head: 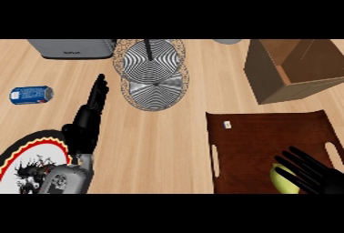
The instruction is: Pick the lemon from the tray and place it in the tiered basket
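Two hands shown, fingers straight, apart: left hand (88, 117) over bench (168, 145), right hand (317, 176) above lemon (282, 180) on tray (269, 132). Lemon best enclosed centrally before lift.

Left hand (86, 120): fingers straight, pointing up the view. Right hand (316, 173): fingers spread, extended, lower right.
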Tool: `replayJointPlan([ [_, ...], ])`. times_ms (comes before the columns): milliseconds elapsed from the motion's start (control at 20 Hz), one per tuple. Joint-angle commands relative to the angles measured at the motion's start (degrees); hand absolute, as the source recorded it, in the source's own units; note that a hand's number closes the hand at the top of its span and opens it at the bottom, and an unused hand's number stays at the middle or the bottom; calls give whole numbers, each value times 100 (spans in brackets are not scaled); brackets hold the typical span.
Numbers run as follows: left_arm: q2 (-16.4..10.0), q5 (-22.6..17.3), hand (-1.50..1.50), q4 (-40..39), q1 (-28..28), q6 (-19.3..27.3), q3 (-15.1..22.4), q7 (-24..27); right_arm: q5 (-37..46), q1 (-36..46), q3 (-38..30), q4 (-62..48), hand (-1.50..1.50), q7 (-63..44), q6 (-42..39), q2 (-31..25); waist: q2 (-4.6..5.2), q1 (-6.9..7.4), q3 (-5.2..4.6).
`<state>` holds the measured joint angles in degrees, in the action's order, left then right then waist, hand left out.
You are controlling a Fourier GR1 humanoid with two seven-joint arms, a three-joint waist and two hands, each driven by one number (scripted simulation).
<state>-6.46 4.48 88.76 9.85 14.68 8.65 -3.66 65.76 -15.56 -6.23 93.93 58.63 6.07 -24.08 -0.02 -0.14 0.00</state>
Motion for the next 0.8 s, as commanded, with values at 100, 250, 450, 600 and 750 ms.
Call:
replayJointPlan([
  [100,-144,-55,0,96,-160,-262,-312,111,-88,-346,-87,89,-150,454,105,-2,-2,-8,0],
  [250,159,361,0,639,-486,8,192,-196,58,331,52,-532,-150,318,93,80,-3,26,2],
  [450,285,369,0,175,-35,13,49,-122,-42,528,176,-912,-150,279,171,289,4,9,2],
  [600,196,228,0,-63,-477,-159,-57,455,-101,308,268,-574,150,178,162,403,3,3,-1],
  [750,101,145,0,-109,-260,-215,-243,375,-270,561,176,-882,150,425,690,504,7,3,2],
])
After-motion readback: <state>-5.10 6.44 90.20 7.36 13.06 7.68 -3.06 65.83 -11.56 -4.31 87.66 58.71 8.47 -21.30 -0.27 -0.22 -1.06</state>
